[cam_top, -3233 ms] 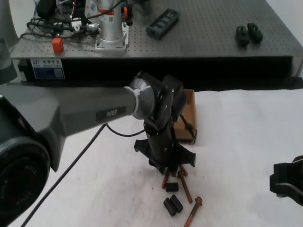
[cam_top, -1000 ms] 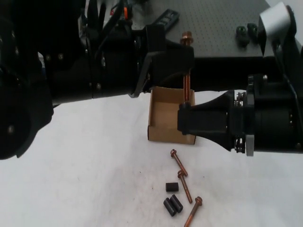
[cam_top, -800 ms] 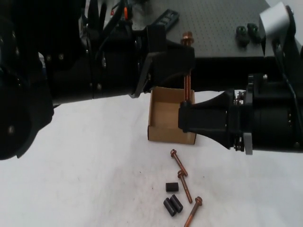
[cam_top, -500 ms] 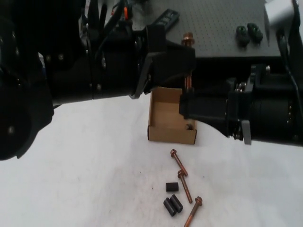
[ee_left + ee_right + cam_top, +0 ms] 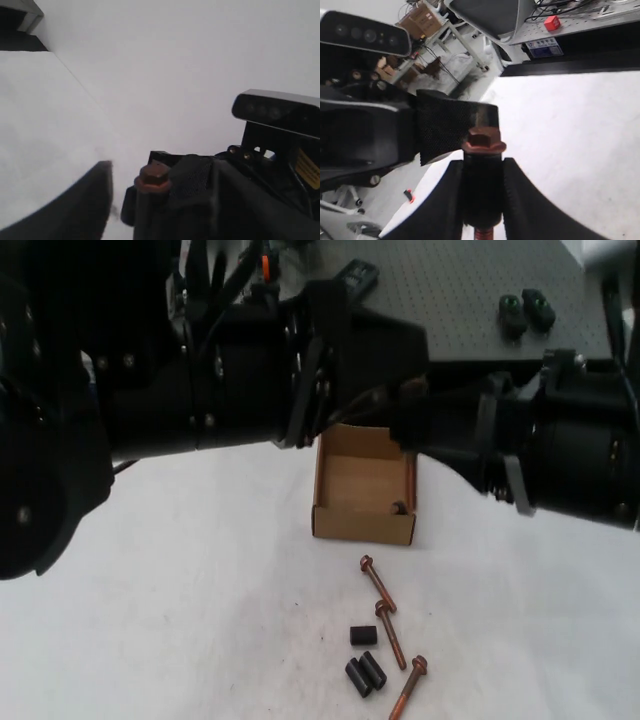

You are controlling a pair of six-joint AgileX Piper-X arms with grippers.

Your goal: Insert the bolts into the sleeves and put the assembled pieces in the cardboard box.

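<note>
- Right gripper (image 5: pixel 481 169) — closed upon a dark sleeve (image 5: pixel 481 197), at the bottom centre of the right wrist view.
- Bolt (image 5: pixel 484 141) — seated in that sleeve. The copper head rests at the sleeve's top and a threaded end is seen beneath it.
- Left gripper (image 5: pixel 398 372) — fingers spread. In the left wrist view a gap is seen between one finger (image 5: pixel 87 202) and the bolt head. Nothing is judged to be held by it.
- Cardboard box (image 5: pixel 362 525) — open-topped, at the centre of the high view, just below the spot where the two grippers meet in the picture.
- Dark item (image 5: pixel 399 508) — small, in the box's lower right corner. Whether it is an assembled piece cannot be told.
- Loose bolts (image 5: pixel 378 585) — three, lying on the white cloth (image 5: pixel 180 620) at the lower centre of the high view, below the box.
- Loose sleeves (image 5: pixel 363 635) — three, beside those bolts: one alone, two side by side.
- Progress, as judged — one bolt is mated with its sleeve and is not yet lodged in the box. Its release into the box is outstanding. Three further bolts and three sleeves are left to be joined and boxed, so the greater part of the task remains.
</note>
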